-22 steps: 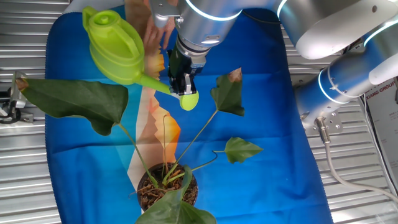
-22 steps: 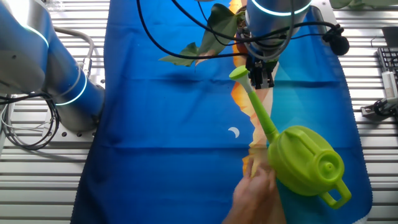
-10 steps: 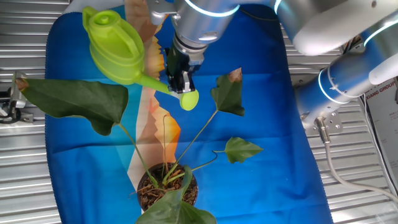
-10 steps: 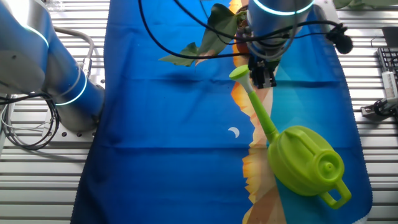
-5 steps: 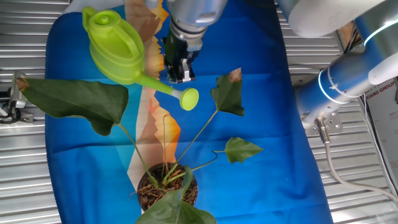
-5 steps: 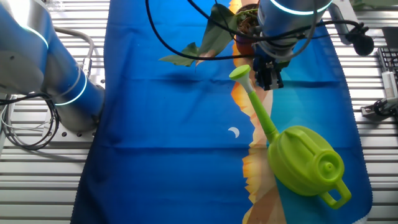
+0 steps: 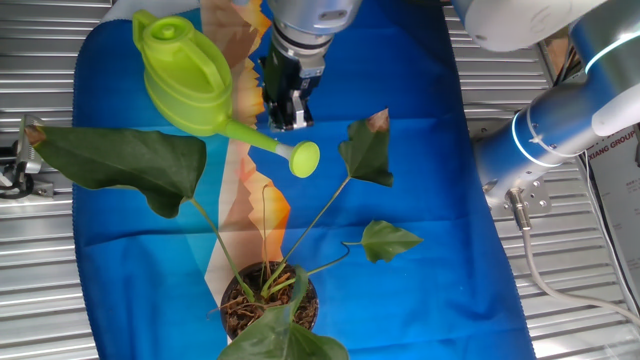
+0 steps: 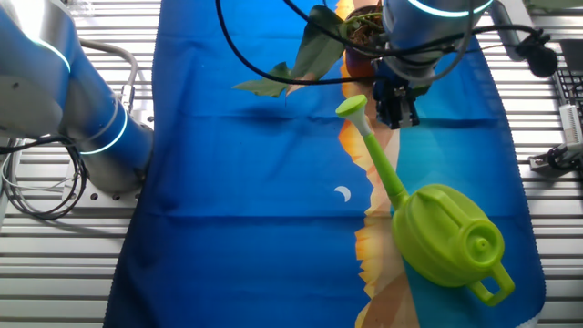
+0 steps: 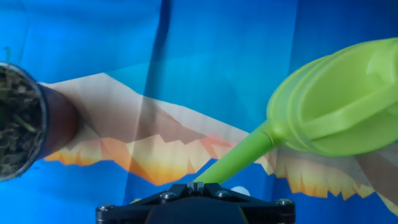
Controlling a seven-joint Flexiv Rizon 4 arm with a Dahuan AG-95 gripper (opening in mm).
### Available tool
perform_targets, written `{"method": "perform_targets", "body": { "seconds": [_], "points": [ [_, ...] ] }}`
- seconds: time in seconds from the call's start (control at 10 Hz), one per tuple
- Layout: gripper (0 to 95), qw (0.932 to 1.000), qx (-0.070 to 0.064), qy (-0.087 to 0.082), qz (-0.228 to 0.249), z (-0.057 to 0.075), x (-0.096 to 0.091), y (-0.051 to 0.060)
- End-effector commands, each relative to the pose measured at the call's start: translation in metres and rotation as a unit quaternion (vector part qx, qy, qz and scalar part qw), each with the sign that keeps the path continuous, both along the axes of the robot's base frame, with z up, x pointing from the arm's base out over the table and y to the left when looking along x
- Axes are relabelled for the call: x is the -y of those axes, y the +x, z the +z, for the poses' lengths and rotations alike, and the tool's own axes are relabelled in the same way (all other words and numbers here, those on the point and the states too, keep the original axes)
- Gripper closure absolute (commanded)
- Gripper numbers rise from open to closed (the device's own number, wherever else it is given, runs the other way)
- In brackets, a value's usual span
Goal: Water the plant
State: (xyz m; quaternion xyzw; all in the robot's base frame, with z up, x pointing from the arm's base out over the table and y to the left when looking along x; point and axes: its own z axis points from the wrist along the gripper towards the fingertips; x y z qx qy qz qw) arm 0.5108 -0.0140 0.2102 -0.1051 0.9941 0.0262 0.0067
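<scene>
The plant (image 7: pixel 268 296) stands in a small round pot of brown soil at the near edge of the blue cloth, with large dark green leaves on long stems. It also shows in the other fixed view (image 8: pixel 310 50), and its pot shows in the hand view (image 9: pixel 18 121). The lime-green watering can (image 7: pixel 190 80) lies on the cloth, its spout pointing toward the plant; it shows in the other fixed view (image 8: pixel 446 232) and the hand view (image 9: pixel 336 106). My gripper (image 7: pixel 288 122) hangs above the spout's round end, jaws shut and holding nothing (image 8: pixel 398 117) (image 9: pixel 196 185).
The blue cloth (image 7: pixel 420 300) with an orange mountain print covers the slatted metal table. The arm's base (image 8: pixel 82 118) and cables stand at one side. Small metal parts (image 7: pixel 12 165) lie off the cloth's edge.
My gripper has risen a little above the spout's round end. A person's hand beside the can has gone. The can and plant have not moved.
</scene>
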Motion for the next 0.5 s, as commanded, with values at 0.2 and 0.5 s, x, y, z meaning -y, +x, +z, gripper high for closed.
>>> {"method": "perform_targets", "body": {
  "seconds": [0.2,0.5],
  "points": [
    [95.0,0.9999,-0.001,-0.002,0.01,-0.002,0.002,0.001],
    [95.0,0.9993,0.0,-0.007,0.038,-0.007,0.016,0.003]
  ]
}}
